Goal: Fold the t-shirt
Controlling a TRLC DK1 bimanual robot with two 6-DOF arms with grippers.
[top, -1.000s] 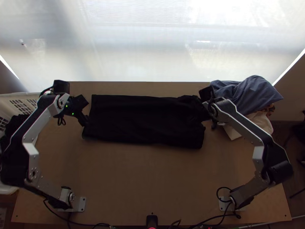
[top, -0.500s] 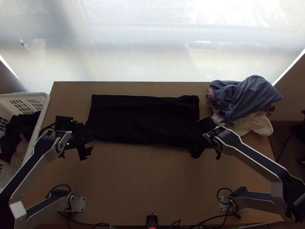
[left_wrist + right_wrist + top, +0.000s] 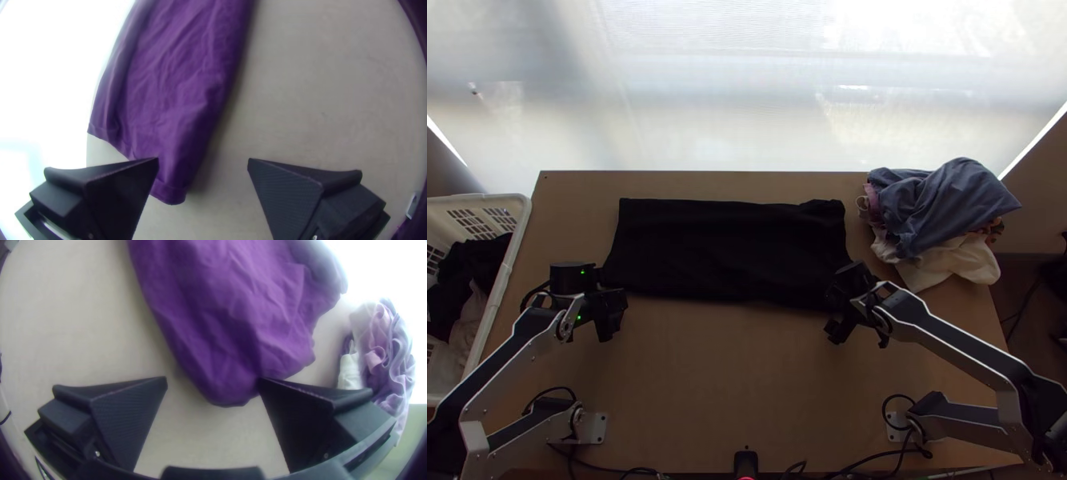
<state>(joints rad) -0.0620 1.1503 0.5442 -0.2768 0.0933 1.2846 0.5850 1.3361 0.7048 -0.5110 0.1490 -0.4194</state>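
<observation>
The left gripper, in the left half of the top view, has its fingers spread wide. It is just beyond the lower left corner of the shirt. The right gripper, right of centre, is spread wide too, by the shirt's lower right corner; whether it touches the cloth I cannot tell. In the left wrist view, one end of the shirt, with a stitched hem, shows partly behind one finger. In the right wrist view, the shirt's rounded, wrinkled corner shows between the fingers and partly behind one of them.

The shirt lies flat on the table as a long band across the middle of the top view, its upper right corner a little rumpled. How many layers it has, I cannot tell.

Farther out, a loose pile at the upper right has a blue cloth over a white cloth. At the left edge, a white basket holds dark clothes. A pale, bright screen spans the top.
</observation>
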